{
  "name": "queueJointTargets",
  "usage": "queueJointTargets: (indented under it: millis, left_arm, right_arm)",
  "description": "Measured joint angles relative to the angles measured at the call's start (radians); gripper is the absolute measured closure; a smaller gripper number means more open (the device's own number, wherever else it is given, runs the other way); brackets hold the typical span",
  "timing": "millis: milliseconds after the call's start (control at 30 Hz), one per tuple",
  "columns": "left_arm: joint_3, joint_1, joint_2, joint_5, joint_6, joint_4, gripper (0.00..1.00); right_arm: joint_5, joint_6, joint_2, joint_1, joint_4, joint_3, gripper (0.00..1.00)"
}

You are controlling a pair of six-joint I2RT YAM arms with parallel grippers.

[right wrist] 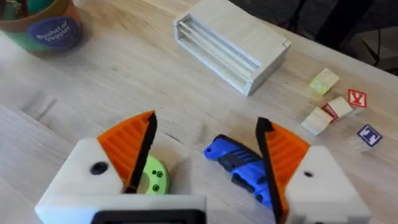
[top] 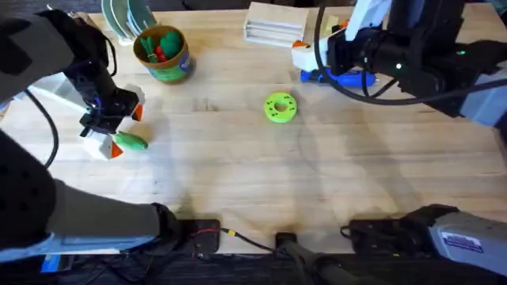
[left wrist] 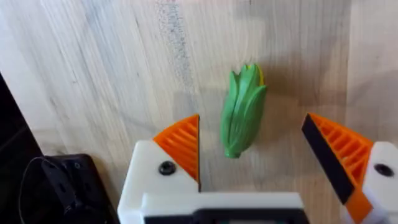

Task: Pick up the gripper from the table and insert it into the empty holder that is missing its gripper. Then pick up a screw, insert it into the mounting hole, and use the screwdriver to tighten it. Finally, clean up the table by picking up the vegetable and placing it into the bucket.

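The vegetable, a green leafy toy, lies on the wood between the orange ribbed pads of my left gripper, which is open around it. Overhead, that left gripper hovers at the table's left with the vegetable at its tip. The blue screwdriver lies on the table under my open right gripper, at the back, right of centre. The bucket, green with a yellow rim, stands at the back left. The loose gripper, empty holder and screw are out of view.
A yellow-green disc lies mid-table. A pale wooden box sits at the back, with small letter blocks beside it. Plates stand behind the bucket. Cables run along the front edge.
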Motion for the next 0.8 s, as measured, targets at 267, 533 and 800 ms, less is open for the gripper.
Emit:
queueJointTargets:
  millis: [267, 533, 800]
  left_arm:
    - [0.000, 0.006, 0.106, -0.016, -0.004, 0.014, 0.010]
    - [0.004, 0.006, 0.110, -0.018, 0.008, 0.024, 0.010]
    - [0.004, 0.011, 0.111, -0.019, 0.043, 0.031, 0.013]
  right_arm:
    - [0.000, 0.000, 0.000, 0.000, 0.000, 0.000, 0.011]
    - [0.000, 0.000, 0.000, 0.000, -0.001, 0.000, 0.010]
    - [0.000, 0.000, 0.000, 0.000, -0.013, 0.000, 0.010]
